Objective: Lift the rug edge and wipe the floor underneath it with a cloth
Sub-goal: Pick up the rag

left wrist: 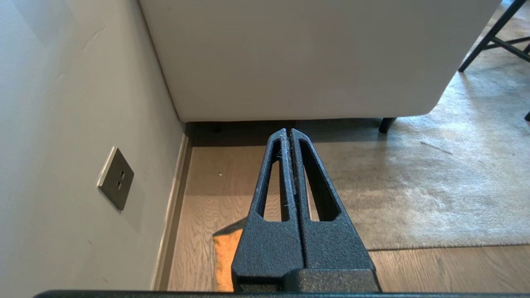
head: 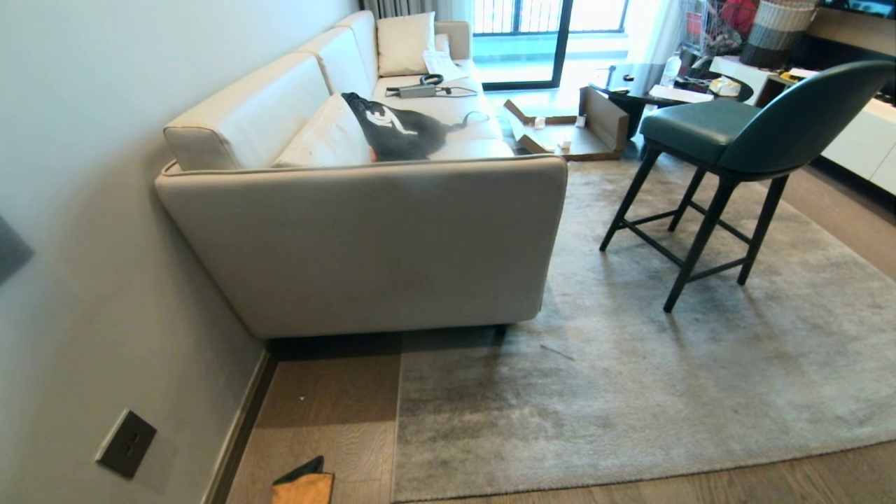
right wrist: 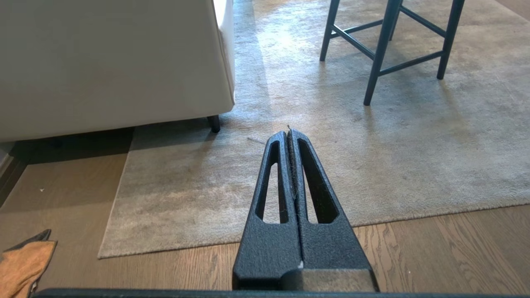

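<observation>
I see the cloth [head: 304, 484] lying on the floor [head: 329, 406] between the wall and the rug edge [head: 397, 420], which lies flat. My left gripper [left wrist: 288, 133] and right gripper [right wrist: 287, 133] both hang above the floor, fingers pressed together, holding nothing.

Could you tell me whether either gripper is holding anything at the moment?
Neither: left gripper and right gripper are shut and empty; the cloth lies on the floor.
</observation>
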{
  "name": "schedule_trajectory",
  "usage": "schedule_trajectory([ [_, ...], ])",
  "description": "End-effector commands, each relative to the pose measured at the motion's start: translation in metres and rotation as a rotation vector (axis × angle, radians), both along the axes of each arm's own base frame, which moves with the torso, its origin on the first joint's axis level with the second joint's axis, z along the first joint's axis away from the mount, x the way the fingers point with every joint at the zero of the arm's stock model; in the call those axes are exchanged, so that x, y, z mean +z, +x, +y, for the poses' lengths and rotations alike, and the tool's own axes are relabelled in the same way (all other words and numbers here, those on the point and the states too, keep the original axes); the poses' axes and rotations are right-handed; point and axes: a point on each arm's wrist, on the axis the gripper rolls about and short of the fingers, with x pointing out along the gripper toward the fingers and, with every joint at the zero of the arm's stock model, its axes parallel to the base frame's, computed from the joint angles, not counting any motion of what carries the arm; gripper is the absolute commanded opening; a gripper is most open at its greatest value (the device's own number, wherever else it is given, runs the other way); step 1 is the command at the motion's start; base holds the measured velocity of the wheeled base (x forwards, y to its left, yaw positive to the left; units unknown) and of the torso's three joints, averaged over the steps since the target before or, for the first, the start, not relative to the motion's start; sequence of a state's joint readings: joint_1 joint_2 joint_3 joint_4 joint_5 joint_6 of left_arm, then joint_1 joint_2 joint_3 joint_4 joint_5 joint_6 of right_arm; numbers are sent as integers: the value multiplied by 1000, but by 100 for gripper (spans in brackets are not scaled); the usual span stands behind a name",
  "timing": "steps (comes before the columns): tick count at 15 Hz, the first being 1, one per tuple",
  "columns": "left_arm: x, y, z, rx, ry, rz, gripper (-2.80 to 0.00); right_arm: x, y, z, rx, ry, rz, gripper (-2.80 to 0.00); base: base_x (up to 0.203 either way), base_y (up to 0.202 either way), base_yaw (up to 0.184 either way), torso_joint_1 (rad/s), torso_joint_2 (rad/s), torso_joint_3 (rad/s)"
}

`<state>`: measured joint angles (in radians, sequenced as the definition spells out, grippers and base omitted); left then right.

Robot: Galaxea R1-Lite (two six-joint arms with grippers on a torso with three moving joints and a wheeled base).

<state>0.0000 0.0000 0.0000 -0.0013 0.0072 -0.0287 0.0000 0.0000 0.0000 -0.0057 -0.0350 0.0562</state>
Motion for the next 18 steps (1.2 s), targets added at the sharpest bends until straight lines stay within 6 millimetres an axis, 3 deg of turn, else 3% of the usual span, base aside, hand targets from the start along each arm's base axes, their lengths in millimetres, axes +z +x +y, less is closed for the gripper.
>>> schedule_trajectory([
  [1, 0, 0, 0, 0, 0, 0, -280, 0, 0, 0, 0, 1, 0, -280, 0, 0, 0, 0, 0, 0],
  [6, 0, 0, 0, 0, 0, 0, -280, 0, 0, 0, 0, 1, 0, -280, 0, 0, 0, 0, 2, -47],
  [18, 0, 0, 0, 0, 0, 0, -280, 0, 0, 0, 0, 1, 0, -280, 0, 0, 0, 4, 2, -193],
])
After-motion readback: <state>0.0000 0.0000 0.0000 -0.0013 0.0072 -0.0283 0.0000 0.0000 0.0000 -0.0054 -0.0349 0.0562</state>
